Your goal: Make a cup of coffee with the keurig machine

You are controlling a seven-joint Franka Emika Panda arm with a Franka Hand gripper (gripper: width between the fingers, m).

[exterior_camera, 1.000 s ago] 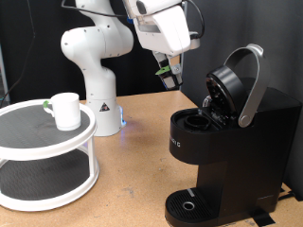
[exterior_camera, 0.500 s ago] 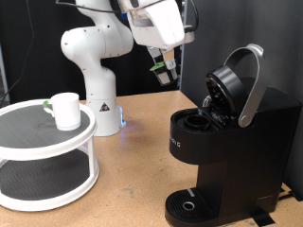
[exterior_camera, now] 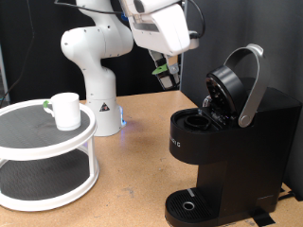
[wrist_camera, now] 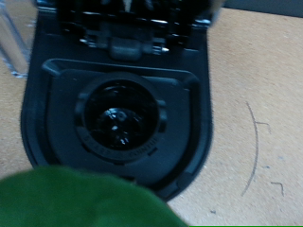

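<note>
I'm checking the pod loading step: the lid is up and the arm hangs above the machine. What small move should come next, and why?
Probably a short descent toward the open pod chamber. The keurig machine has its lid raised, and the end effector hovers above it with a green-topped pod at its fingers. In the wrist view the chamber looks empty and sits slightly off from the pod, so a small centring may be needed first.

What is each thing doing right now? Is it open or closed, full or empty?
keurig machine: lid up, pod chamber open; the wrist view shows no pod inside.
cup: upright on the top shelf of the white rack, not under the machine; its inside is hidden.
gripper: in the air above and to the exterior view's left of the machine, something green-topped between its fingers.
</note>
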